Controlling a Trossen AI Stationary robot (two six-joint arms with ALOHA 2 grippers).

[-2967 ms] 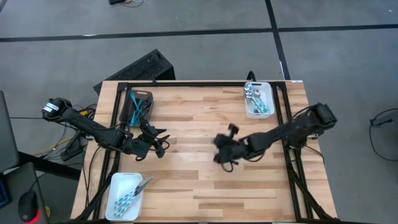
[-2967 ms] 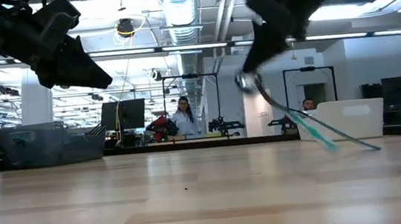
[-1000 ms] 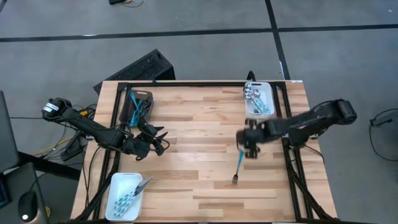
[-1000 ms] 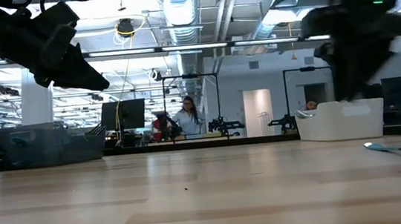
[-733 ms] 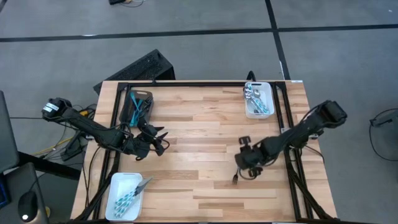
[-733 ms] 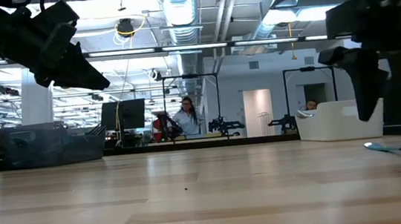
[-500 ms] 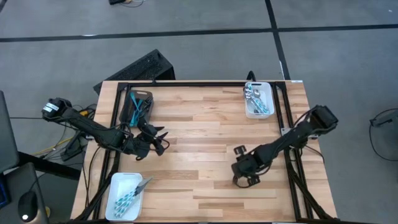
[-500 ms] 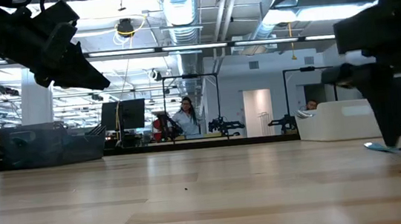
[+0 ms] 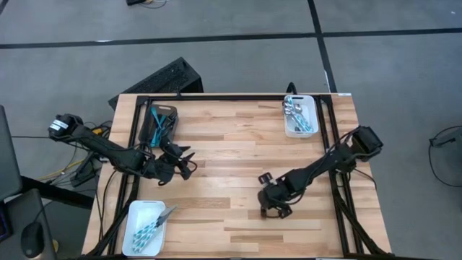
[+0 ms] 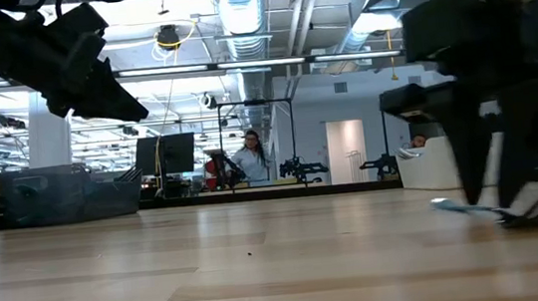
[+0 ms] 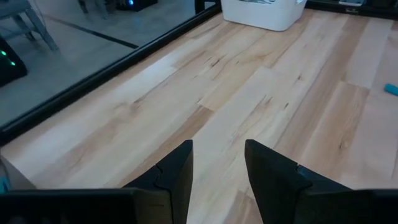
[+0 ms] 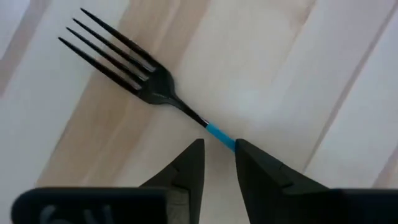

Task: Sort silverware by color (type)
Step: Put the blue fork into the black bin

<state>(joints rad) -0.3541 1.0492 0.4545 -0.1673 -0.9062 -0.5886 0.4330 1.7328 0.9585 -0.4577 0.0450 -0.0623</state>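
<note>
Teal-handled metal fork (image 12: pixel 149 87) flat on bare wooden desk (image 9: pixel 231 155), clear boards all round, well inside edges, right hand (image 12: pixel 216 163) over its handle, fingers narrowly parted astride it, left hand (image 9: pixel 182 163) open, empty, mid-left.

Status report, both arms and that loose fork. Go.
Right gripper down at fork, fingers straddling its blue handle, not clamped. Fork flat on table. Left gripper open, idle. Nothing in the way.

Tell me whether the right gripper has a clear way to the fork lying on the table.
Probably yes: the right gripper is right over the fork, its fingers either side of the teal handle, with nothing between them.
</note>
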